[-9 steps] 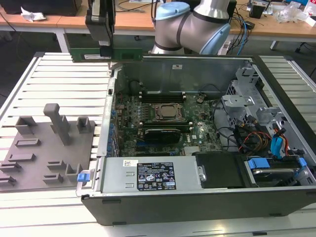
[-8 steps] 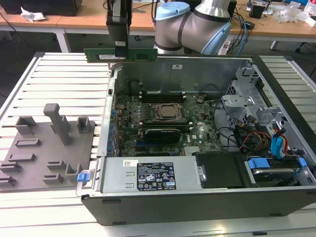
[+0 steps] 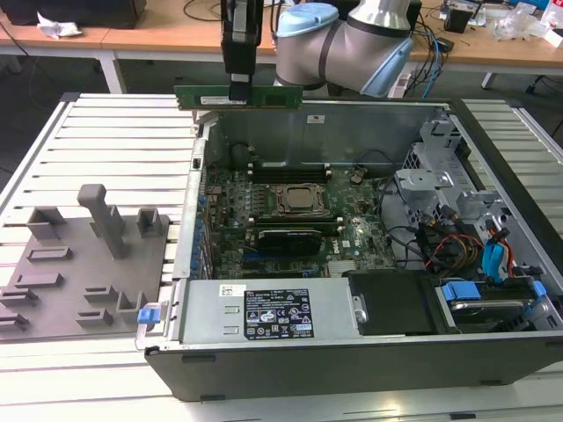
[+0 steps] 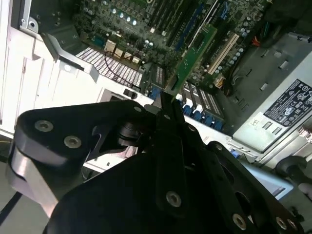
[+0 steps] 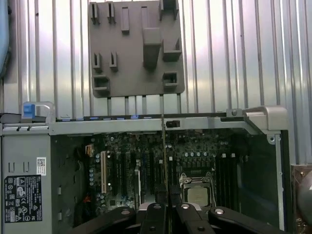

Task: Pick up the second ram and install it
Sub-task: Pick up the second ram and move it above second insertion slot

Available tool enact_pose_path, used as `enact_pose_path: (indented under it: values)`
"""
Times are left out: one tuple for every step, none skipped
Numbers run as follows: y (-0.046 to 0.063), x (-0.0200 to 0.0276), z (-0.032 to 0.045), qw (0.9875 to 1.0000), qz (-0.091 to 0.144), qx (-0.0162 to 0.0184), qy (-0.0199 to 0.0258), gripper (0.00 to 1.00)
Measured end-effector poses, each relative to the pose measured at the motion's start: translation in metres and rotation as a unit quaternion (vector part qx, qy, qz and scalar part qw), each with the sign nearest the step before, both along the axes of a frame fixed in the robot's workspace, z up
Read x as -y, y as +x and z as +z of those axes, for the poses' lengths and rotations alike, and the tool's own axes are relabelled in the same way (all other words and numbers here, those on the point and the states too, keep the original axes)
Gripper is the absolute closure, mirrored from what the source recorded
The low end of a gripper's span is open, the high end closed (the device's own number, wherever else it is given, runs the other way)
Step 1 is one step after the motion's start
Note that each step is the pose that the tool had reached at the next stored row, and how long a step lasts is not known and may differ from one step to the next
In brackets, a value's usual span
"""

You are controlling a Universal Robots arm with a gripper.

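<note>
One gripper [image 3: 237,86] grips the second ram [image 3: 273,95], fingers closed on its middle; stick held level above the open computer case [image 3: 352,360]; grey tray [image 3: 79,272] well apart.

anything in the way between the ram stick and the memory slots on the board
Nothing visible. The gripper holds the ram stick in the air above the open case, and the space down to the memory slots beside the processor socket looks free of cables or parts.

Black-and-white label [image 3: 276,314] on power supply housing [image 3: 339,308]: print too small, unreadable. No other legible text.
</note>
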State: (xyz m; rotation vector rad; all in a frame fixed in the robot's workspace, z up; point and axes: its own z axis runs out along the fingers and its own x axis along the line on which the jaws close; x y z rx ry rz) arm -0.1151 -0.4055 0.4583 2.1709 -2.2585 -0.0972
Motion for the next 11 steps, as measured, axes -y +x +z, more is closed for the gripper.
enact_pose_path:
  values:
    - [0.001,0.0,-0.0004,1.0,-0.003,0.0,0.0081,0.87]
    - [0.003,-0.0001,-0.0013,0.9999,-0.006,0.0,0.0114,0.87]
    - [0.005,-0.0001,-0.0023,0.9999,-0.007,-0.0001,0.0114,0.87]
    - [0.008,-0.0003,-0.0036,0.9999,-0.007,-0.0003,0.0114,0.87]
    - [0.011,-0.0006,-0.005,0.9999,-0.007,-0.0006,0.0114,0.87]
    - [0.014,-0.0008,-0.0062,0.9999,-0.007,-0.0009,0.0114,0.87]
    - [0.016,-0.0009,-0.0068,0.9999,-0.007,-0.001,0.0115,0.87]
    - [0.018,-0.001,-0.0074,0.9999,-0.007,-0.0011,0.0114,0.87]
    - [0.021,-0.0011,-0.0082,0.9999,-0.007,-0.0013,0.0114,0.87]
    - [0.025,-0.0012,-0.009,0.9999,-0.007,-0.0014,0.0114,0.87]
    - [0.028,-0.0012,-0.0096,0.9999,-0.007,-0.0016,0.0114,0.87]
